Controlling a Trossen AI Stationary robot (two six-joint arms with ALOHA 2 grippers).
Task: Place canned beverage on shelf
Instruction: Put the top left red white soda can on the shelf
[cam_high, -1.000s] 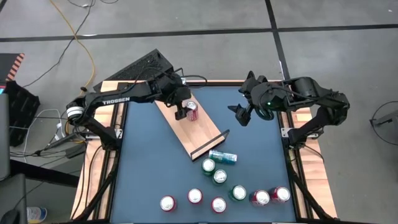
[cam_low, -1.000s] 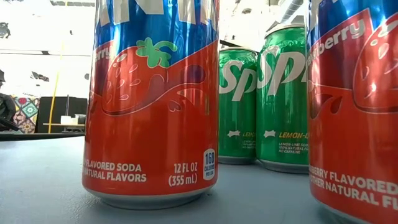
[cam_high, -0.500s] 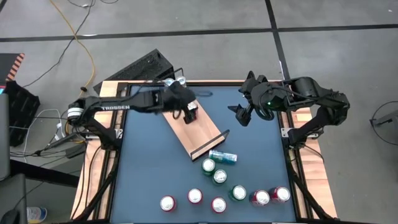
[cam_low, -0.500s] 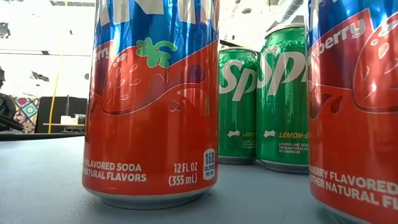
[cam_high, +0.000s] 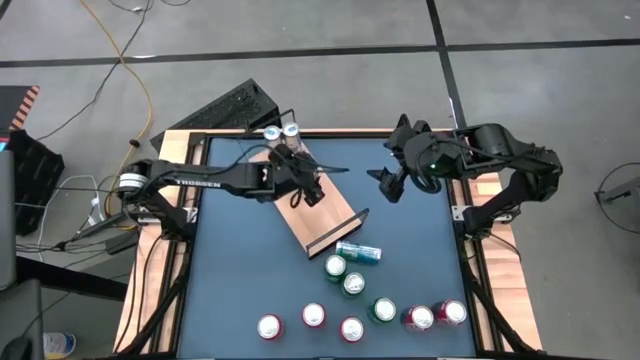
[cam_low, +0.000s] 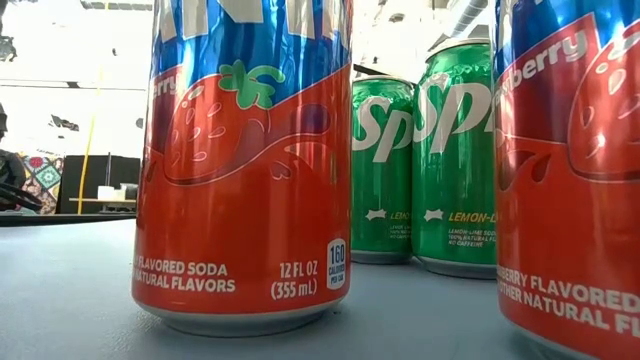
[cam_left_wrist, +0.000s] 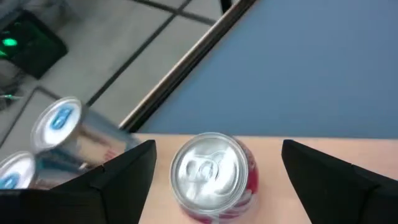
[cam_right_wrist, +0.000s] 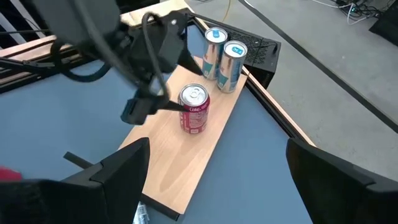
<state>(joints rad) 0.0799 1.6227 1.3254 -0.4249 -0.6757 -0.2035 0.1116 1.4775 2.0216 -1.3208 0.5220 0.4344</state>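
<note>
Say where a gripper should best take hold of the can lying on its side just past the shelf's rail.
Probably across the lying can's round body at mid-length, coming straight down, fingers either side of its long axis. The shelf rail is close on one side.

Blue table (cam_high: 230, 290) bears the angled shelf (cam_high: 325, 215); red can (cam_right_wrist: 194, 109) stands on it.

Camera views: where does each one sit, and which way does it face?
High: overhead, straight down on the shelf, both arms.
Low: table height, level past a red can; part of an arm at the left edge.
Left wrist: looks down between left claw fingers.
Right wrist: past right claw toward shelf.
Shared: both wrist views show the red shelf can.
</note>
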